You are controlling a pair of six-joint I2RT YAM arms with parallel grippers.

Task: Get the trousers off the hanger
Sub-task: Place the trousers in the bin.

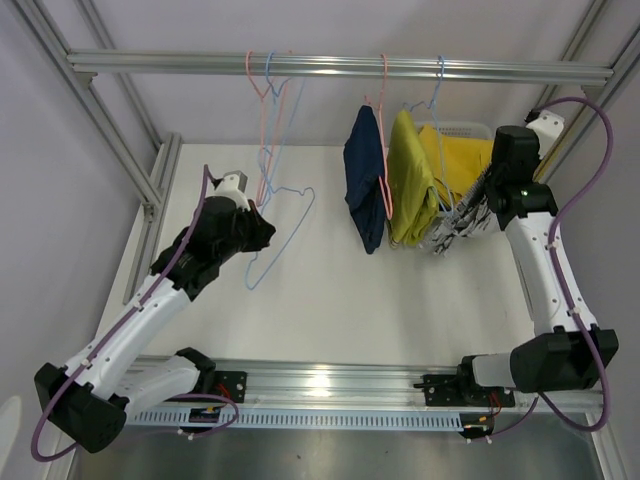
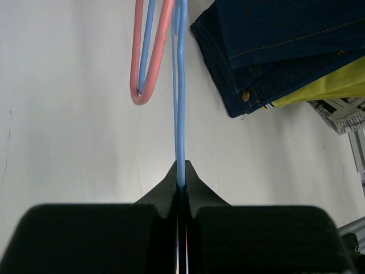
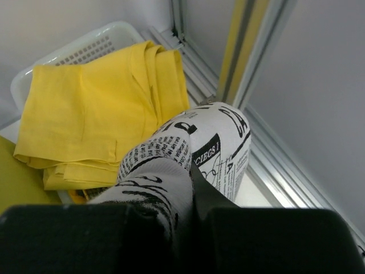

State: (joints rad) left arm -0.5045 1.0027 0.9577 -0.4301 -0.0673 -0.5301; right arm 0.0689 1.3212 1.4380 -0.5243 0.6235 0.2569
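The trousers (image 1: 404, 196) are gathered at the far right of the bench (image 1: 300, 320). The dark navy pair (image 1: 365, 185) and the mustard-olive pair (image 1: 412, 170) hang side by side from the rail (image 1: 340, 66), and the bright yellow pair (image 3: 97, 114) lies folded in the white basket (image 3: 74, 51). The black-and-white print pair (image 3: 188, 151) is pinched in the closed right gripper (image 3: 192, 184) just beside that basket. The left gripper (image 2: 181, 180) is clamped on the wire of a bare blue hanger (image 2: 181, 103), with a pink hanger (image 2: 149, 63) close beside it.

The blue hanger (image 2: 180, 114) is smooth plastic, the navy trousers (image 2: 285, 34) denim, the yellow trousers (image 3: 91, 108) matt cloth.
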